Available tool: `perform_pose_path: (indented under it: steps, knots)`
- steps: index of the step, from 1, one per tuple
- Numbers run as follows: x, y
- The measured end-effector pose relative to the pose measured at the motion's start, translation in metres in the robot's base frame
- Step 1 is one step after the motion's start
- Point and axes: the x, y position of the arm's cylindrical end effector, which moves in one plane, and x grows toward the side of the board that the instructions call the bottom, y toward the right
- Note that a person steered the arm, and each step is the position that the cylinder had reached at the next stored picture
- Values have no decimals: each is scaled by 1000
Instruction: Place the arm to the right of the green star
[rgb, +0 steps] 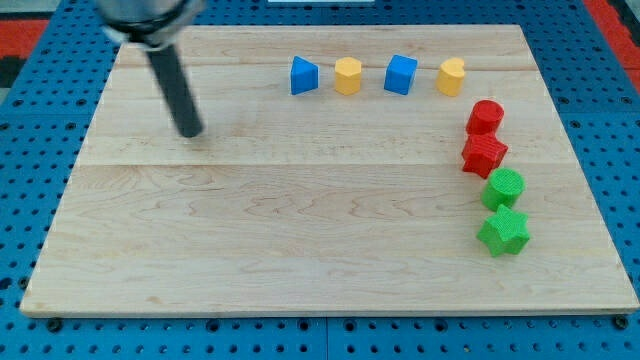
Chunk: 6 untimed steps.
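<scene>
- The counter (300, 240) is a pale wooden board of glued planks, filling most of the view; its grain runs from the view's left to the view's right.
- Under and around it lies a blue perforated base (30, 120), with a strip of red showing at the view's top corners.
- The dark rod comes down from the view's top left, and my tip (190, 133) touches the wood in the upper left part of the counter, well apart from every block.
- There is no end effector that opens or closes: only the straight rod, holding nothing.
- No containers show; all blocks sit straight on the wood.
- A row near the view's top holds a blue triangular block (303, 76), a yellow block (347, 76), a blue cube (400, 75) and a yellow heart-like block (451, 77).
- Down the view's right side run a red cylinder (485, 117), a red star (485, 154), a green cylinder (504, 187) and the green star (503, 231), each close to or touching its neighbour.
- The green star is lowest in that column, near the right edge.
</scene>
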Motion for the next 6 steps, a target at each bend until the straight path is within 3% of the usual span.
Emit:
perform_pose_path:
  steps: [2,3,4,5,6]
  knots:
    - [0,0]
    - [42,20]
    - [148,97]
    - [212,191]
    - [223,306]
